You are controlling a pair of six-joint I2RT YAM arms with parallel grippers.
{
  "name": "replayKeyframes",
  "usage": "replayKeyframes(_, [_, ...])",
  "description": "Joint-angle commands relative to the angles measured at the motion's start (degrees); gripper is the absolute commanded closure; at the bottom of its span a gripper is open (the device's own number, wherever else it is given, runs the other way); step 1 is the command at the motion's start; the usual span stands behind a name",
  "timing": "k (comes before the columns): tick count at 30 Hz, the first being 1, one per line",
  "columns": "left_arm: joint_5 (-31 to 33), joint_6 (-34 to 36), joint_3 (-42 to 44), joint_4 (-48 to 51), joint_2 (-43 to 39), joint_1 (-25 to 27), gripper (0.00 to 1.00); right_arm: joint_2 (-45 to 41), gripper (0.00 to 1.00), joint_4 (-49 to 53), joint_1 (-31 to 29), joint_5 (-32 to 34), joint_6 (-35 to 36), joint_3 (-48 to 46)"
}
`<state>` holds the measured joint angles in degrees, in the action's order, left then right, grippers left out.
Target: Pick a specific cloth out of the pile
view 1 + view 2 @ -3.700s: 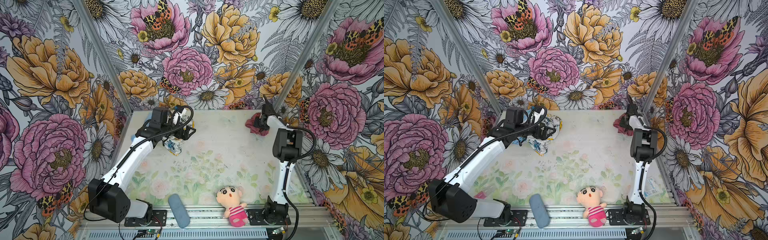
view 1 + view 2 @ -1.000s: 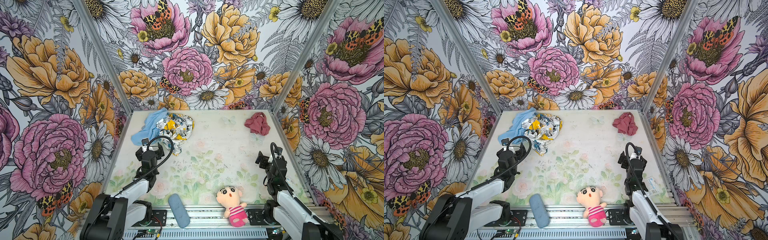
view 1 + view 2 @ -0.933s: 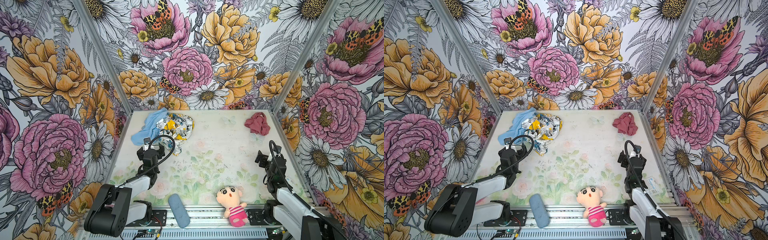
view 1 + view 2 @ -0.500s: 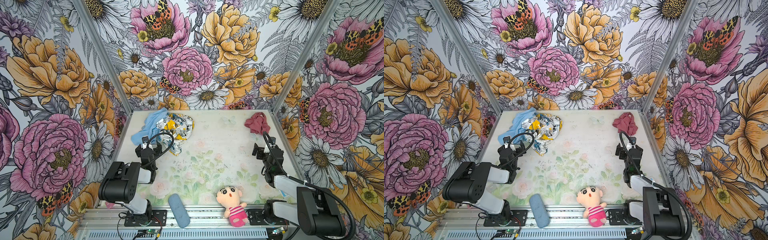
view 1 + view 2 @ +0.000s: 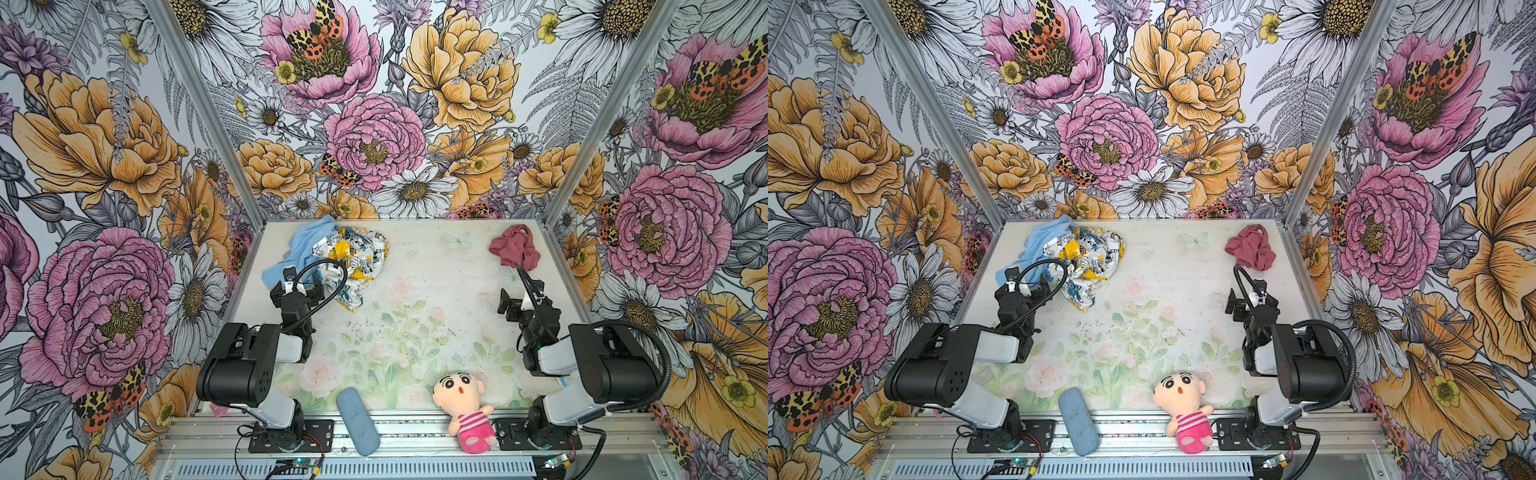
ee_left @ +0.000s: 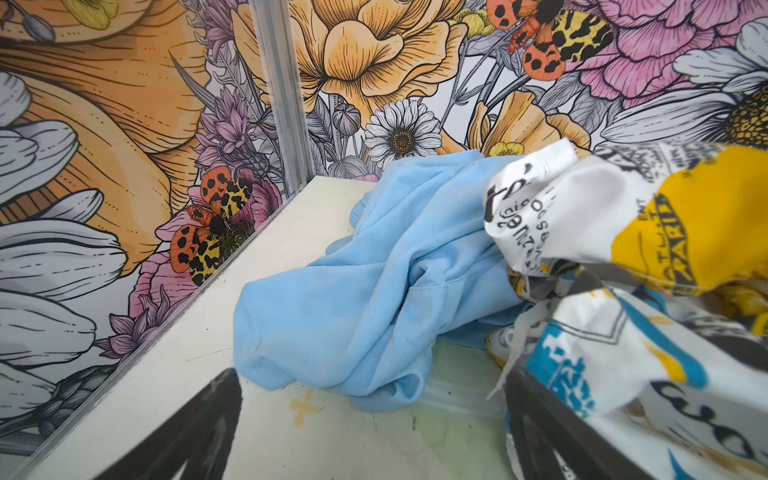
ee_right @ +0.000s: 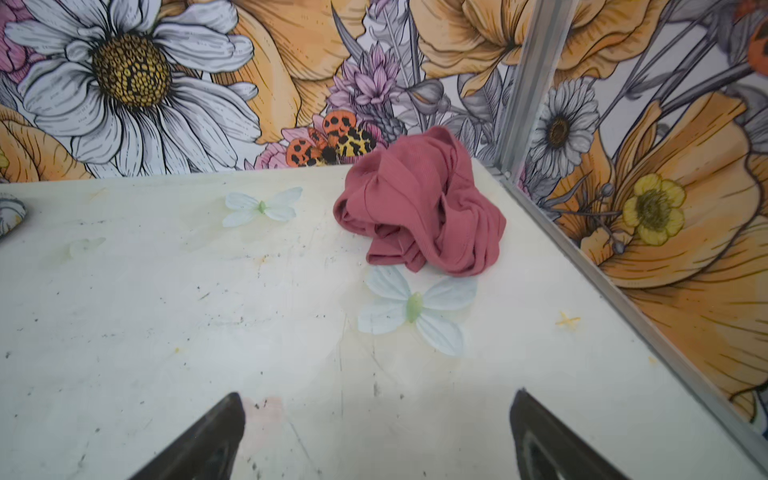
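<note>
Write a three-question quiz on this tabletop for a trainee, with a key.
1. True or false: the pink cloth lies apart from the pile of light blue and printed cloths.
2. Which thing lies nearest the plush doll? A) the pile B) the blue-grey oblong object C) the pink cloth
3. Fill in: the left gripper and the right gripper both stand ___, holding nothing.

Key: 1 true; 2 B; 3 open.
</note>
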<state>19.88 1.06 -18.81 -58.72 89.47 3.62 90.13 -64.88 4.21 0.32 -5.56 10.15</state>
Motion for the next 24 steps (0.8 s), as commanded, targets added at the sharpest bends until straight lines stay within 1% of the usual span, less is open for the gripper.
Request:
replayKeyframes(1, [-0.37,0.51,-0.53,-0.28,-0.1,0.38,0.01,-1.61,0.01,-2.14,0.04,-0.92,-1.2,3.96])
replayKeyframes(4, [-0.37,0.52,-0.55,-0.41,-0.09,0.42,0.01,-1.88,0.0,11.91,-0.08,-1.57,-1.06,11.28])
replayKeyframes(5, [-0.3,0.52,-0.53,-0.43,-0.1,0.51,0.01,-1.98,0.01,14.21,-0.71,-1.13,-0.28,11.96])
replayKeyframes(16, [-0.28,0.48,-0.62,-0.23,0.0,0.51,0.01,-1.97,0.0,13.62,-1.03,-0.32,-0.08,11.75])
replayKeyframes(20, [-1.7,-0.57,-1.41,1.79,-0.26,-0.73,0.01,-1.97,0.01,13.66,-1.12,-0.32,0.03,11.75])
replayKeyframes(24, [-0.38,0.66,-0.37,-0.78,-0.07,0.47,0.01,-2.02,0.0,13.69,-1.21,-0.2,0.08,11.74])
